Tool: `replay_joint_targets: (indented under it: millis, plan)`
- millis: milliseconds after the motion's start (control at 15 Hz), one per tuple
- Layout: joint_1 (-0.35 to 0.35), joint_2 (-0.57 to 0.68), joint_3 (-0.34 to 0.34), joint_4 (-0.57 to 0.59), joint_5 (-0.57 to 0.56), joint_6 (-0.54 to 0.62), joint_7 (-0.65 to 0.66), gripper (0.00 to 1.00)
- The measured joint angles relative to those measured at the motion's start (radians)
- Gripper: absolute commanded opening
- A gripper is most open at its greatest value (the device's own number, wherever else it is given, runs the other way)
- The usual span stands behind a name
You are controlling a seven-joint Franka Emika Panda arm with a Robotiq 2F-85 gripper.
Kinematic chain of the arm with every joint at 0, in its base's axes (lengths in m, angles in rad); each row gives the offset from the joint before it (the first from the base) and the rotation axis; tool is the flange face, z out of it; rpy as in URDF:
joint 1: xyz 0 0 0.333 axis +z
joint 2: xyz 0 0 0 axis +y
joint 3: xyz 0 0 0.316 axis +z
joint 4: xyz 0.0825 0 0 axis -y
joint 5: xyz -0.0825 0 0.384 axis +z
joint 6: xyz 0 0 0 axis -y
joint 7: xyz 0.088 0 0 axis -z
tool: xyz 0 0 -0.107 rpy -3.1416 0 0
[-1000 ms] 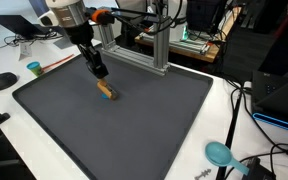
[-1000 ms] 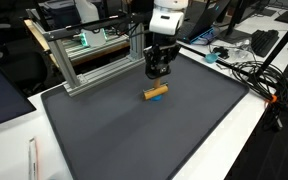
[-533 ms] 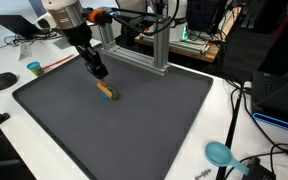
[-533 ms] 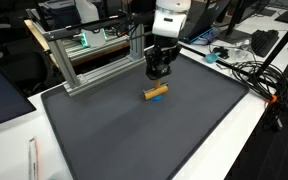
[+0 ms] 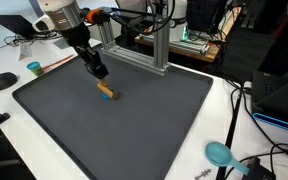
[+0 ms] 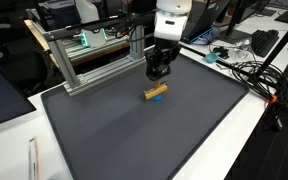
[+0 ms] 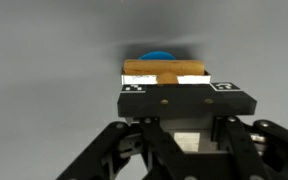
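Your end effector (image 5: pixel 101 73) hangs just above the dark mat (image 5: pixel 134 135), pointing down and tilted a bit. It's holding the tan block. In the wrist view the fingers (image 7: pixel 134 88) stand apart at roughly mid width w/ the block clamped between them, so partly closed and gripping.

The tan block (image 5: pixel 105 90) is held above the mat, near the middle and toward the frame side. There's a separate blue piece on the mat under it. In both exterior views the block sits in your gripper, in contact with the fingers. The wrist cam shows the block (image 7: pixel 164 68) crosswise between the fingertips, w/ the blue bit (image 7: pixel 156 56) peeking out behind it.

Around it:
- Aluminium frame (image 6: pixel 94 60) stands along the far edge of the mat, behind the arm.
- Small teal cup (image 5: pixel 33 68) and a black mouse (image 5: pixel 2 81) sit on the white table (image 5: pixel 220 105), off the mat, well apart from the block.
- Teal round thing (image 5: pixel 219 153) is at the opposite corner, next to the cables (image 6: pixel 254 75).

Can't tell from the pics what the blue piece is made of.
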Motion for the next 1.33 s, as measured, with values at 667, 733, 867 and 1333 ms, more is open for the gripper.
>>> replay_joint_targets:
  millis: [667, 733, 867, 1333]
  plan:
    - [-0.004, 0.035, 0.004, 0.062, 0.003, -0.073, -0.023, 0.22]
    - [-0.004, 0.038, 0.004, 0.068, 0.003, -0.079, -0.024, 0.22]
    - [-0.004, 0.044, 0.005, 0.077, 0.003, -0.088, -0.028, 0.22]
    - [-0.004, 0.055, 0.007, 0.094, 0.003, -0.115, -0.037, 0.22]
